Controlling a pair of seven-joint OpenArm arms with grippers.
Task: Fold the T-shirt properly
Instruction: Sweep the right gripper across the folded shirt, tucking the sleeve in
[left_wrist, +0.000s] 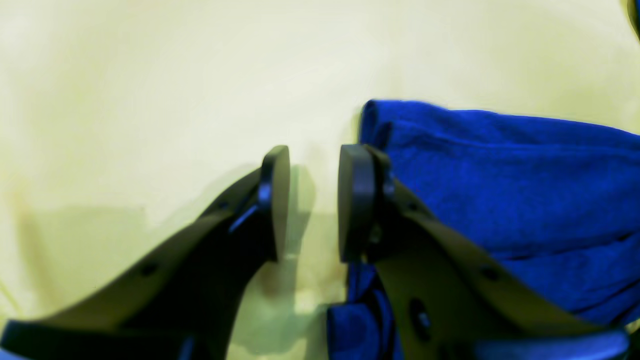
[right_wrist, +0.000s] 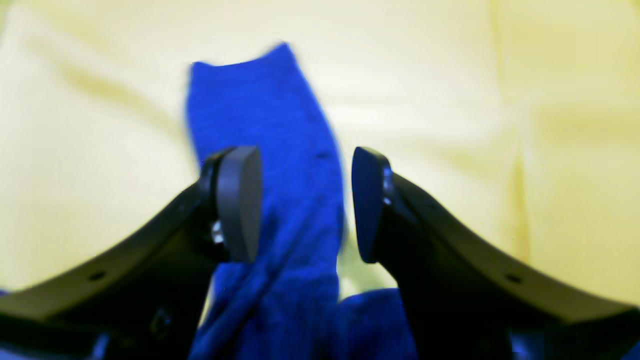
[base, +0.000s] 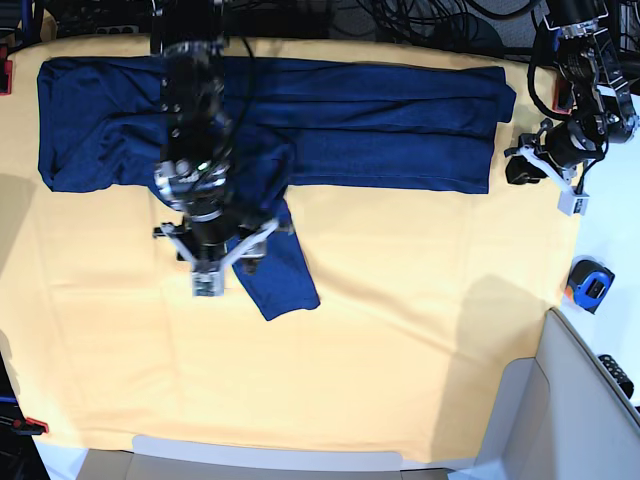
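The dark navy T-shirt (base: 380, 130) lies as a long folded band across the far side of the table. One sleeve (base: 285, 275) sticks out toward the front. My right gripper (base: 212, 262) hovers at that sleeve's left edge. In the right wrist view the gripper (right_wrist: 306, 170) is open, with the sleeve (right_wrist: 260, 110) running on the cloth below and between its jaws. My left gripper (base: 518, 168) is at the shirt's right end. In the left wrist view it (left_wrist: 314, 165) is open over bare cloth, with the shirt's edge (left_wrist: 500, 190) just beside its right finger.
A yellow cloth (base: 400, 330) covers the table. A blue and orange tape measure (base: 588, 285) lies off its right edge. A grey box corner (base: 575, 400) stands at the front right. Red clamps (base: 6, 75) hold the cloth at the left. Cables run along the back.
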